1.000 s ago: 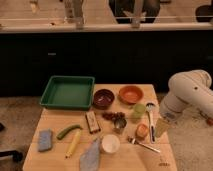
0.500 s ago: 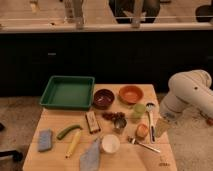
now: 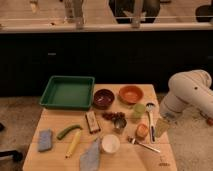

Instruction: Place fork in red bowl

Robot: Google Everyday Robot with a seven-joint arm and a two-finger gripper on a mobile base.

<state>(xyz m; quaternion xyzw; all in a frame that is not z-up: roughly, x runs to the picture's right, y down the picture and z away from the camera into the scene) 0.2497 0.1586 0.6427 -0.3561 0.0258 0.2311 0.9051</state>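
The fork (image 3: 143, 145) lies flat near the table's front right, a slim silvery piece with its head toward the white cup. A dark red bowl (image 3: 103, 98) stands at the back centre, with an orange bowl (image 3: 131, 94) to its right. My gripper (image 3: 162, 128) hangs from the white arm (image 3: 189, 95) over the table's right edge. It is further back than the fork's handle end and above the table, open and holding nothing. A longer pale-handled utensil (image 3: 150, 120) lies between the gripper and the bowls.
A green tray (image 3: 68, 92) sits at the back left. Around the middle are a green cup (image 3: 138, 110), an orange fruit (image 3: 142, 130), a white cup (image 3: 110, 144), a small metal cup (image 3: 119, 124), grapes (image 3: 111, 116), a brown bar (image 3: 92, 121), a banana (image 3: 73, 143), a blue sponge (image 3: 45, 140) and a grey cloth (image 3: 91, 153).
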